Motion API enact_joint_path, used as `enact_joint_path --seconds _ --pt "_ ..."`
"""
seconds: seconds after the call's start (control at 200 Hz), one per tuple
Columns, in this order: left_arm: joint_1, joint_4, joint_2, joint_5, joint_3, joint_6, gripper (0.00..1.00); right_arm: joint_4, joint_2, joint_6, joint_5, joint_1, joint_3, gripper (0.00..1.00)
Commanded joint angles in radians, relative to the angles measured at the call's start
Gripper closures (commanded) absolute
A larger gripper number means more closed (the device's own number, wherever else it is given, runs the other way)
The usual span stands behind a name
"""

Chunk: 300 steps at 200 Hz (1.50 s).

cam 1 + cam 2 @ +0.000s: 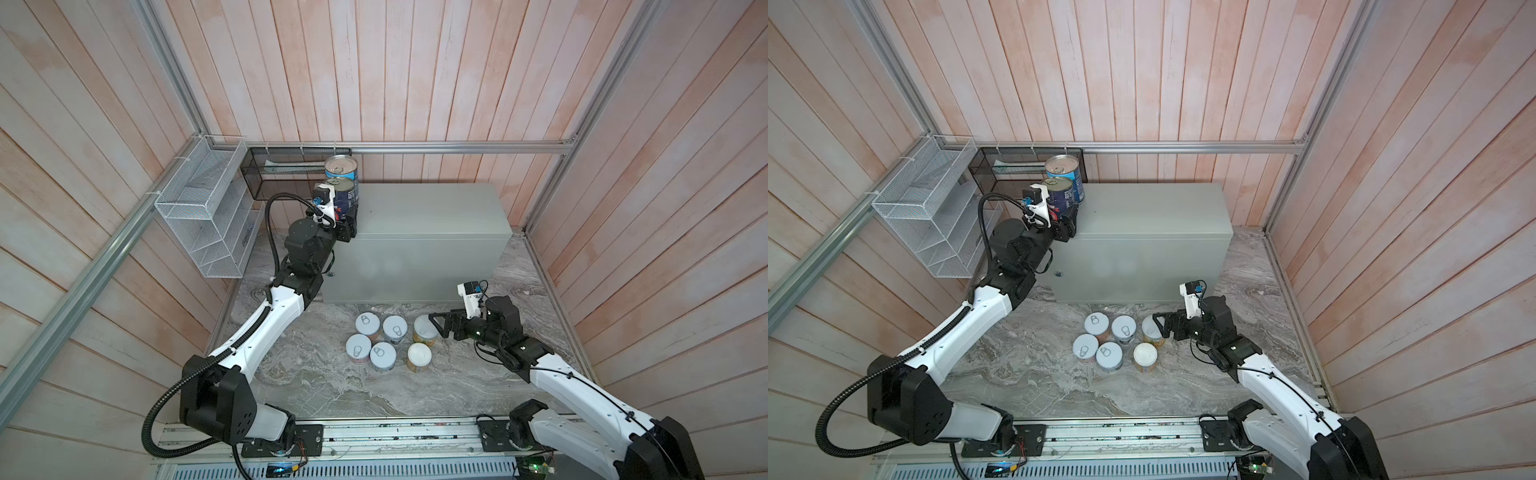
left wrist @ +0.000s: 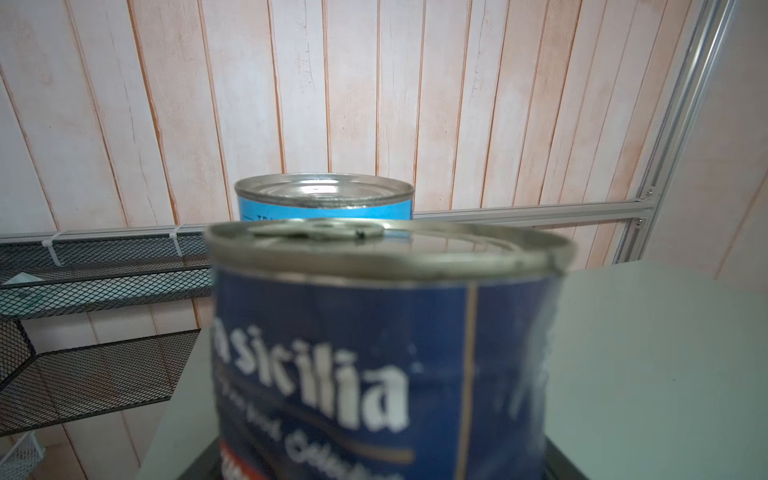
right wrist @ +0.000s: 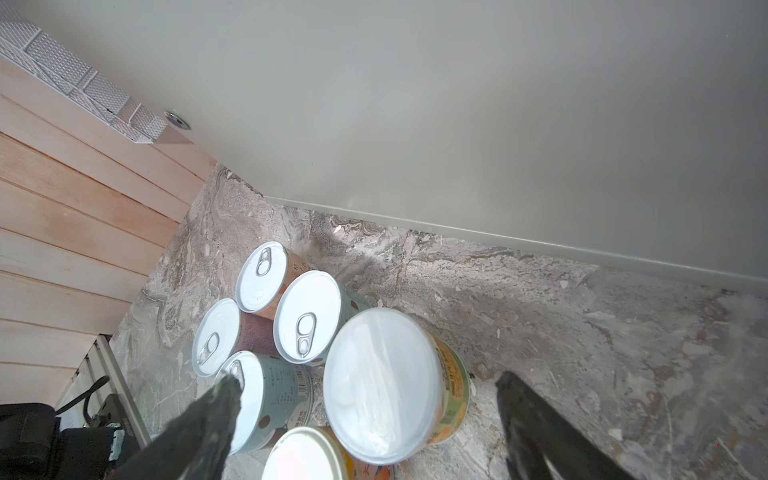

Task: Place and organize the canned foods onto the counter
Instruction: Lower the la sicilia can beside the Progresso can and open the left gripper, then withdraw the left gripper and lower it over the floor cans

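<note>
Grey metal counter (image 1: 428, 212): light blue can (image 1: 340, 166) at far left corner, navy can (image 1: 345, 194) just nearer, clamped in left gripper (image 1: 348, 220); six remaining on marble floor (image 1: 316, 382), four pale pull-tab cans (image 1: 368, 324), two yellow-green cans (image 1: 419, 356), right gripper (image 1: 437, 324) wide open astride the farther.

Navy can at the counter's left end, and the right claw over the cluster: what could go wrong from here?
1. The navy can, gripped by the left claw, is at the counter's left edge just in front of the light blue can; it could bump that can or tip off.
2. The open right claw straddles a white-lidded can packed against pull-tab cans; one finger might knock a neighbour.
</note>
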Motion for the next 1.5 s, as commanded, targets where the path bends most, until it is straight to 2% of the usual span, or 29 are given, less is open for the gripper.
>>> enact_joint_path --seconds 0.0,0.22,0.275,0.385,0.46,0.485,0.71,0.89,1.065,1.495 --pt "0.005 0.054 0.006 0.013 -0.006 0.001 0.49 0.017 0.009 -0.006 -0.006 -0.004 0.022 0.04" --pt "0.005 0.013 0.022 0.002 0.032 0.008 0.49 0.015 0.023 0.000 -0.023 -0.005 0.043 0.04" --pt "0.005 0.014 0.029 0.004 0.037 0.010 0.46 0.013 0.025 0.009 -0.031 -0.005 0.051 0.05" --pt "0.005 0.011 0.038 -0.023 0.043 0.008 0.28 0.010 0.020 0.017 -0.033 -0.005 0.054 0.04" --pt "0.005 0.007 0.040 -0.029 0.044 0.001 0.05 0.001 0.015 0.017 -0.025 -0.005 0.051 0.04" --pt "0.005 0.005 0.040 -0.029 0.043 -0.002 0.00 -0.001 0.012 0.017 -0.024 -0.005 0.050 0.05" --pt "-0.003 -0.001 0.005 -0.013 0.015 -0.017 0.00 -0.004 0.001 0.018 -0.025 -0.007 0.043 0.05" --pt "-0.031 -0.030 -0.024 -0.090 -0.001 0.012 0.00 0.005 0.005 0.018 -0.030 -0.006 0.042 0.05" --pt "-0.042 -0.035 -0.077 -0.087 -0.037 0.022 0.00 0.013 -0.004 0.018 -0.033 -0.007 0.032 0.04" --pt "-0.110 -0.081 -0.178 -0.198 -0.098 0.042 0.00 0.018 -0.024 0.023 -0.031 -0.007 0.013 0.05"
